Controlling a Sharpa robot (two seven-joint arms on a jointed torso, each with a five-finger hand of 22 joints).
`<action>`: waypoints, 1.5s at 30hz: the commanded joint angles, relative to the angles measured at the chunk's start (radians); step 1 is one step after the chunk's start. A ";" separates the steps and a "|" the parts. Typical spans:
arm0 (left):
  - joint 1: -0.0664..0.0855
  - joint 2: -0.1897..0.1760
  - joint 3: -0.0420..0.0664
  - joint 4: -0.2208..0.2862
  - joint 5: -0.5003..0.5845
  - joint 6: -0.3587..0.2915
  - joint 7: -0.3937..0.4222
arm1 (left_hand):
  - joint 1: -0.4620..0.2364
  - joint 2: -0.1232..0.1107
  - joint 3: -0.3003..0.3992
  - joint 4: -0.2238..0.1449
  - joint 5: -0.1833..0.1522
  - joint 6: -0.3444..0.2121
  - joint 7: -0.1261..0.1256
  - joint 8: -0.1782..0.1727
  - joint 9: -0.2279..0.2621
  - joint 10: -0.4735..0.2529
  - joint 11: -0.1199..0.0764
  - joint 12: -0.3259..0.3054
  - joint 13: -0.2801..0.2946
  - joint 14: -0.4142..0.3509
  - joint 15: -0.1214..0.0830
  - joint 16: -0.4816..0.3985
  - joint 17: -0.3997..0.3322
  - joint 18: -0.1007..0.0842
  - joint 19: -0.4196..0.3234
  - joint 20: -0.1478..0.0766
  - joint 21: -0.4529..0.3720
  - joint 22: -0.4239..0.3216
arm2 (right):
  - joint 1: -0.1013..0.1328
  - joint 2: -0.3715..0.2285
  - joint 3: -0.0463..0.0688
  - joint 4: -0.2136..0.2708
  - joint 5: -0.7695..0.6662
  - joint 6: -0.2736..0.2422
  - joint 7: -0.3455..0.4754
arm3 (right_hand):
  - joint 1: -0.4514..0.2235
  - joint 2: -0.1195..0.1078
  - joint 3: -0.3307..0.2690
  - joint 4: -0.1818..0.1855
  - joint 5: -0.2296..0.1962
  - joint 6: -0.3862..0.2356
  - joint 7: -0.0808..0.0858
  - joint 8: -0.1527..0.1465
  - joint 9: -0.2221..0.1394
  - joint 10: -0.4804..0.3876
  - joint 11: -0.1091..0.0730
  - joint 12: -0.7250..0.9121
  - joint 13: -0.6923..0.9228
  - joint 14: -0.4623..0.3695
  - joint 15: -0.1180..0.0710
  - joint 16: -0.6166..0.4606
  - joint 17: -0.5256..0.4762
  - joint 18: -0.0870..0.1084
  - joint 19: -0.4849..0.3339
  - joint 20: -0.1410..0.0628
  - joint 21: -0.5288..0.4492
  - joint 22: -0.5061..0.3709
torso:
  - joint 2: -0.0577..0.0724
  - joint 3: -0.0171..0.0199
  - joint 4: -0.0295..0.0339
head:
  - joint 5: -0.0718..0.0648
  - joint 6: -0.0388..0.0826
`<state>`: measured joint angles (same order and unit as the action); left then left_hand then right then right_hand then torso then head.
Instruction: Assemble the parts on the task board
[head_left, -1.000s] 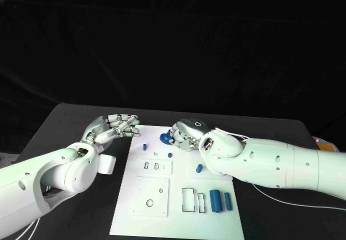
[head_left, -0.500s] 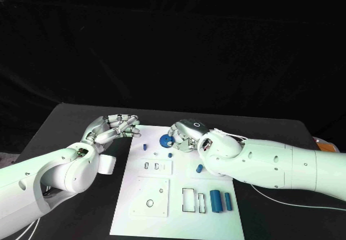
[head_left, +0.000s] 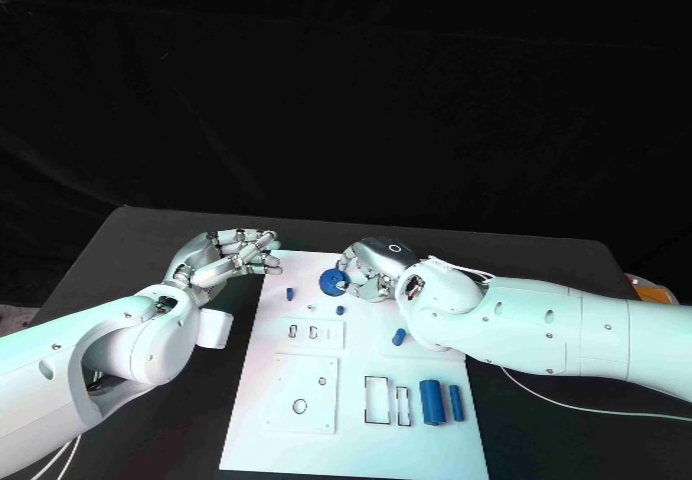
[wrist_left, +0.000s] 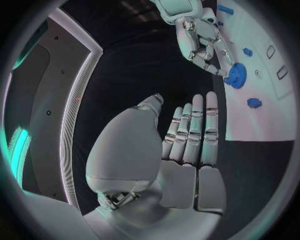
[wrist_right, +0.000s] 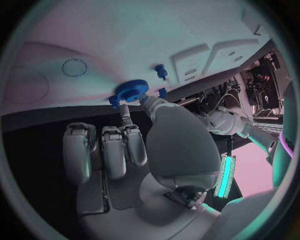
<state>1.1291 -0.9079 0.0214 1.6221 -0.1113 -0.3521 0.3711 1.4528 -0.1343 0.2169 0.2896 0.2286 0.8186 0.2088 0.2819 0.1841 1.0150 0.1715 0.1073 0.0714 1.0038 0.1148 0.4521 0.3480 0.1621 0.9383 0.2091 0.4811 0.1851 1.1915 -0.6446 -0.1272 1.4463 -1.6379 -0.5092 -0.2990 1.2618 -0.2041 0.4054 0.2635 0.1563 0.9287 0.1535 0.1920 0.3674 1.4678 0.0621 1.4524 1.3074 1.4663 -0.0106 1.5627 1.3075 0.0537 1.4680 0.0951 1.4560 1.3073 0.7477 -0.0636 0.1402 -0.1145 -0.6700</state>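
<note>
Pinching a small blue gear between thumb and fingertips, the right hand holds it at the far end of the task board. It looks light, rigid and slick plastic; the toothed rim gives the surest hold. The left hand hovers beside the board's edge, fingers curled around nothing

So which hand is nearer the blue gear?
Right. The right hand pinches the blue gear at the task board's far end; the left hand is beside the board's far left corner, holding nothing.
</note>
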 joint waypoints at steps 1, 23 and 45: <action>0.001 0.003 0.001 0.001 0.002 0.021 0.002 | -0.004 -0.003 0.006 -0.002 -0.005 -0.008 0.023 -0.003 0.001 -0.005 0.002 -0.006 -0.001 -0.005 0.000 0.004 0.002 0.019 -0.005 0.001 0.007 0.001 | 0.000 0.002 0.000 -0.002 -0.002 0.003 0.002 | -0.003 0.004 -0.005 0.001 -0.001 -0.008 -0.001 -0.006 -0.002 0.021 0.006 -0.006 0.153 0.099 0.008 0.003 0.239 -0.015 0.009 0.007 -0.004 0.125 | 0.000 0.0008 -0.0001 | -0.002 -0.001; 0.001 -0.003 0.001 -0.009 0.001 0.023 0.005 | -0.002 0.000 0.008 -0.003 -0.005 -0.009 0.023 -0.003 0.002 -0.005 0.002 -0.007 -0.001 -0.007 0.000 0.004 0.003 0.018 -0.006 0.001 0.008 0.001 | 0.027 -0.213 0.011 0.144 0.302 -0.141 0.267 | 0.045 0.012 0.000 -0.030 0.037 -0.010 0.004 -0.011 0.005 0.011 0.010 -0.017 0.145 0.095 0.012 -0.002 0.219 -0.008 -0.010 0.012 -0.030 0.100 | -0.005 0.0067 -0.0180 | 0.005 0.015; -0.001 0.002 0.000 -0.013 0.001 0.040 0.006 | 0.002 0.002 0.014 -0.003 -0.005 0.008 0.016 0.008 0.008 0.016 -0.004 0.003 0.004 -0.009 -0.004 0.009 0.010 0.020 -0.009 0.001 0.013 0.003 | 0.026 -0.420 0.008 0.079 0.484 0.050 0.431 | 0.059 -0.033 -0.049 -0.064 0.056 -0.049 0.013 -0.039 0.005 -0.005 0.019 -0.034 0.131 0.095 0.019 -0.002 0.221 -0.007 -0.013 0.017 -0.038 0.097 | -0.009 0.0298 -0.0486 | -0.018 0.026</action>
<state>1.1278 -0.9081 0.0209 1.6077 -0.1114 -0.3358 0.3694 1.4528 -0.1343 0.2252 0.2869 0.2286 0.8186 0.2089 0.2871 0.1908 1.0263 0.1680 0.1039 0.0749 1.0003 0.1112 0.4563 0.3564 0.1621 0.9383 0.2091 0.4888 0.1870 1.2205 -1.0614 -0.1188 1.5336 -1.1802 -0.5293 0.0799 1.3187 -0.2320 0.3601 0.1988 0.2053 0.8858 0.1678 0.1566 0.3729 1.4625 0.0746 1.4246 1.3074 1.4664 0.0038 1.5626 1.3073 0.0537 1.4570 0.1060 1.4211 1.3077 0.7385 -0.0370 0.0943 -0.1278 -0.6433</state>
